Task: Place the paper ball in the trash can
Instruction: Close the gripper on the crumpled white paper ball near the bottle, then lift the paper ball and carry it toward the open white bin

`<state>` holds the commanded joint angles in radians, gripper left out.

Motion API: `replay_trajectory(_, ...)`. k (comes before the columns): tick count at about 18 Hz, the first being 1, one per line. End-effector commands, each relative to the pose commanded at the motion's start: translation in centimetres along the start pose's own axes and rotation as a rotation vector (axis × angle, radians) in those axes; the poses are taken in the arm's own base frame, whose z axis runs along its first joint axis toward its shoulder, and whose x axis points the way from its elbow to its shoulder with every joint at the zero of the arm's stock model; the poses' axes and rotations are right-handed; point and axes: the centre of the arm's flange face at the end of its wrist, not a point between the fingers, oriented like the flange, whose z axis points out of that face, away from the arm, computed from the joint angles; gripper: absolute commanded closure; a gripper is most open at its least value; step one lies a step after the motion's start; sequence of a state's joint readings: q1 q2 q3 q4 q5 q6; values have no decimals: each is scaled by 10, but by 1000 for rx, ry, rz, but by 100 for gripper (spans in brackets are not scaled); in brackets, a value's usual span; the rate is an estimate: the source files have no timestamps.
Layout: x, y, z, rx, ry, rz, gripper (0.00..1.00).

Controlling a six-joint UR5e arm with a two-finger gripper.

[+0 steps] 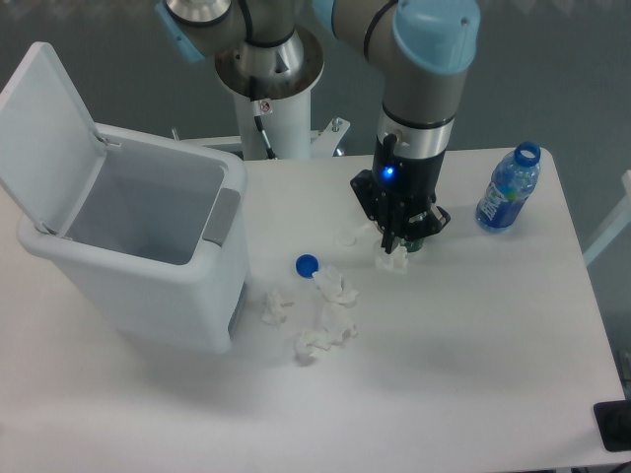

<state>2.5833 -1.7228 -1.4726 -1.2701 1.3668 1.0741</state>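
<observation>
My gripper point(399, 246) points straight down over the middle of the white table. Its jaws stand close together on a small crumpled white paper ball point(391, 262) that sticks out below the fingertips, well above the tabletop. The trash can point(138, 296), a large white bin with a grey panel point(223, 217), stands at the left with its lid point(49, 128) swung open and upright. Its inside looks empty. It is well to the left of the gripper.
Several more paper wads lie between bin and gripper, among them one point(335, 287), one point(276, 304) and one point(315, 343). A blue bottle cap point(307, 264) lies by them. A blue water bottle point(508, 189) stands at the right. The robot base point(268, 79) is at the back.
</observation>
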Motion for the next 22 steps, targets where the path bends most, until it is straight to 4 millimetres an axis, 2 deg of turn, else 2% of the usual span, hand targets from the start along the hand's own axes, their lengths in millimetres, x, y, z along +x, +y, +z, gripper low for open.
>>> replay_trajectory(3, 14, -3, -18, 18, -19, -59, 97)
replay_trajectory(7, 36, -11, -59, 115, -33, -139, 97)
replay_trajectory(13, 67, -15, -104, 226, -32, -192, 97)
replay_trajectory(18, 100, -13, -127, 309, -4, -193, 97)
replay_trajectory(22, 131, -28, -122, 329, 48, -149, 96)
